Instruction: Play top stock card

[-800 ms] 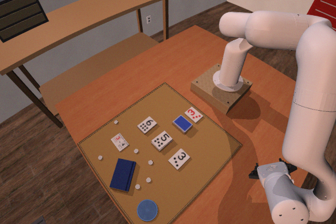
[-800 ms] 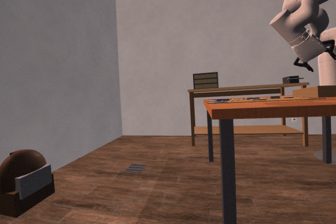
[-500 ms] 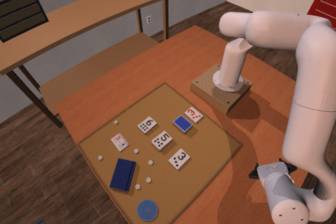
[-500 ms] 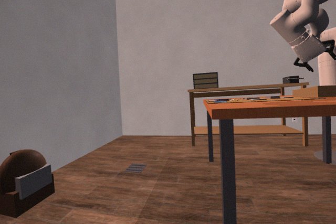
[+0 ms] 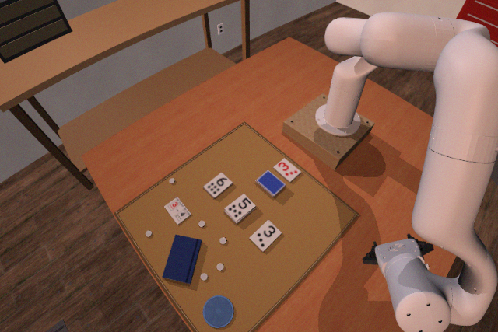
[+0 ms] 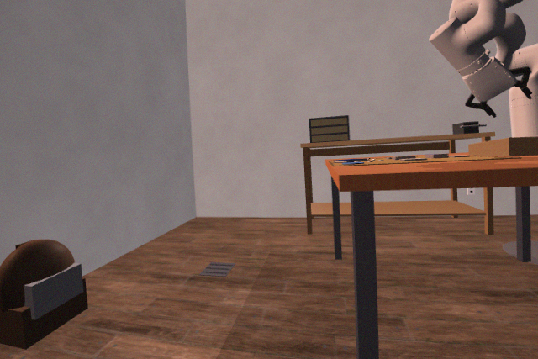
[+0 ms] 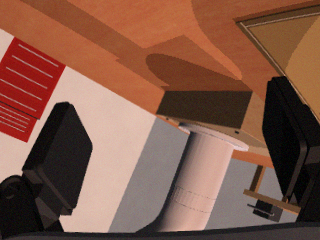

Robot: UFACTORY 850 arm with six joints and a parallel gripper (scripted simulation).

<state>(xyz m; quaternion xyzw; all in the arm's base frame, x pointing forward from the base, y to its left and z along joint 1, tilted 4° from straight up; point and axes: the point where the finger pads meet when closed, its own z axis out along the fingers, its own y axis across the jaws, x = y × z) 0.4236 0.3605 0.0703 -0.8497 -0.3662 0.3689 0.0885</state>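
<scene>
The face-down stock (image 5: 270,183) is a blue-backed pile at the far right of the brown card cloth (image 5: 305,215) (image 7: 294,40). A face-up red 3 (image 5: 287,169) lies just beyond it as the waste. Three face-up piles show a black 6 (image 5: 217,184), a black 5 (image 5: 240,208) and a black 3 (image 5: 265,235). My gripper (image 5: 396,249) (image 6: 502,94) (image 7: 170,114) is open and empty. It hangs high in the air, off the cloth's right side, well away from the stock. In the exterior view the cards show only edge-on.
On the cloth's left part lie a small card with a red 3 and a 4 (image 5: 177,210), a blue notebook (image 5: 182,258), a blue round disc (image 5: 218,311) and several white chips (image 5: 201,224). The arm's base block (image 5: 327,133) stands behind the cloth. A workbench (image 5: 100,26) stands beyond the table.
</scene>
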